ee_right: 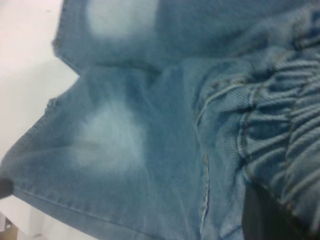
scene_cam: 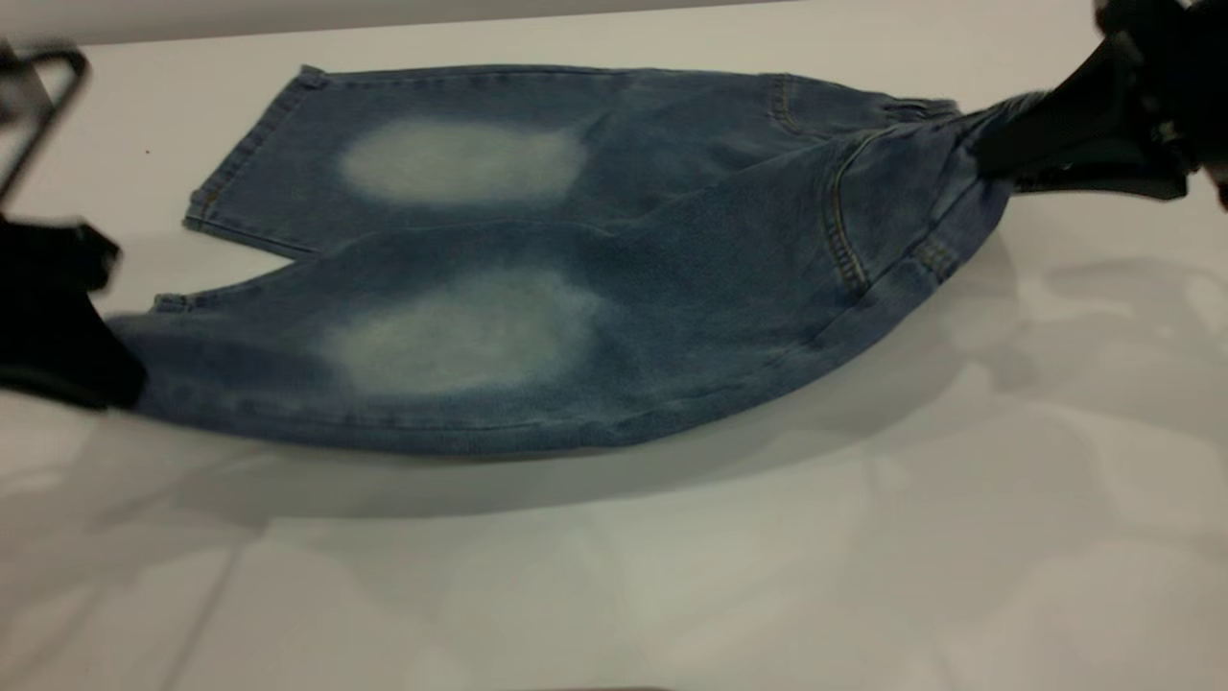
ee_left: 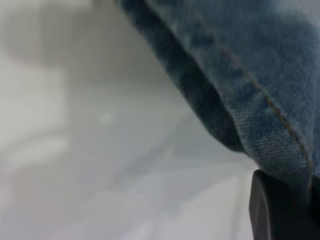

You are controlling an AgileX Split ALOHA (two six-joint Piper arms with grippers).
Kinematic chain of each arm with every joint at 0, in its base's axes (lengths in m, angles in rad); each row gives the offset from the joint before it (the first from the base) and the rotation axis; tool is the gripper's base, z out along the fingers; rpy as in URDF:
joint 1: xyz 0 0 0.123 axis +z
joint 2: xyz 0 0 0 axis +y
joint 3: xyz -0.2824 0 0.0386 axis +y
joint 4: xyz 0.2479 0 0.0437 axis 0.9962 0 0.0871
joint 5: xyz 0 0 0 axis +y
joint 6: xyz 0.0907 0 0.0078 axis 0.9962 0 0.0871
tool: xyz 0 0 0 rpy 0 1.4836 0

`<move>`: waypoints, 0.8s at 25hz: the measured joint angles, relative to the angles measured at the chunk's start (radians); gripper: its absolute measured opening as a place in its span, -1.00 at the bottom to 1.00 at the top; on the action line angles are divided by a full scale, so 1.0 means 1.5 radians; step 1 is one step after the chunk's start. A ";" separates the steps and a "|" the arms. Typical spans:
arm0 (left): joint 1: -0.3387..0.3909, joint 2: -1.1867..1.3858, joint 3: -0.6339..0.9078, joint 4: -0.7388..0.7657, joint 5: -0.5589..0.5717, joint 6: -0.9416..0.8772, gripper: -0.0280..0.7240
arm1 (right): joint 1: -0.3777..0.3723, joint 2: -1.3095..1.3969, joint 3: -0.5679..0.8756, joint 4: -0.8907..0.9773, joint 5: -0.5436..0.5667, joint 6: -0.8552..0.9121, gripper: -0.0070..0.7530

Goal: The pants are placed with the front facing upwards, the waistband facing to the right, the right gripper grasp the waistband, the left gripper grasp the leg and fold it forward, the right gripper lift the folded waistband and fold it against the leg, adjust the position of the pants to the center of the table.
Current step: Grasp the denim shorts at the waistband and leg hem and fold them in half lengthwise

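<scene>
Blue denim pants [scene_cam: 576, 259] lie front up on the white table [scene_cam: 672, 576], a pale faded patch on each thigh. The near leg is raised off the table at both ends. My left gripper [scene_cam: 106, 360] at the left edge is shut on the near leg's hem [ee_left: 280, 145], with one dark finger [ee_left: 272, 210] under the cloth. At the right, my right gripper [scene_cam: 998, 154] is shut on the ruched waistband [ee_right: 285, 125], holding it above the table. A dark finger [ee_right: 265, 217] shows under the band. The far leg [scene_cam: 413, 154] rests flat.
Bare white tabletop stretches in front of the pants and to the right under the right arm. Part of my left arm shows at the far left edge. The table's back edge runs just behind the far leg.
</scene>
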 joint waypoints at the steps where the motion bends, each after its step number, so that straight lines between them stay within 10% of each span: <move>1: -0.001 -0.023 0.000 0.000 0.015 -0.001 -0.79 | 0.000 -0.017 0.009 0.000 0.001 0.000 -0.87; 9: -0.042 -0.236 0.012 0.006 0.091 -0.029 -0.79 | 0.000 -0.129 0.111 0.018 0.001 0.005 -0.87; 20: -0.042 -0.202 -0.021 0.011 0.009 -0.032 -0.79 | 0.000 -0.148 0.127 0.072 -0.104 0.005 -0.87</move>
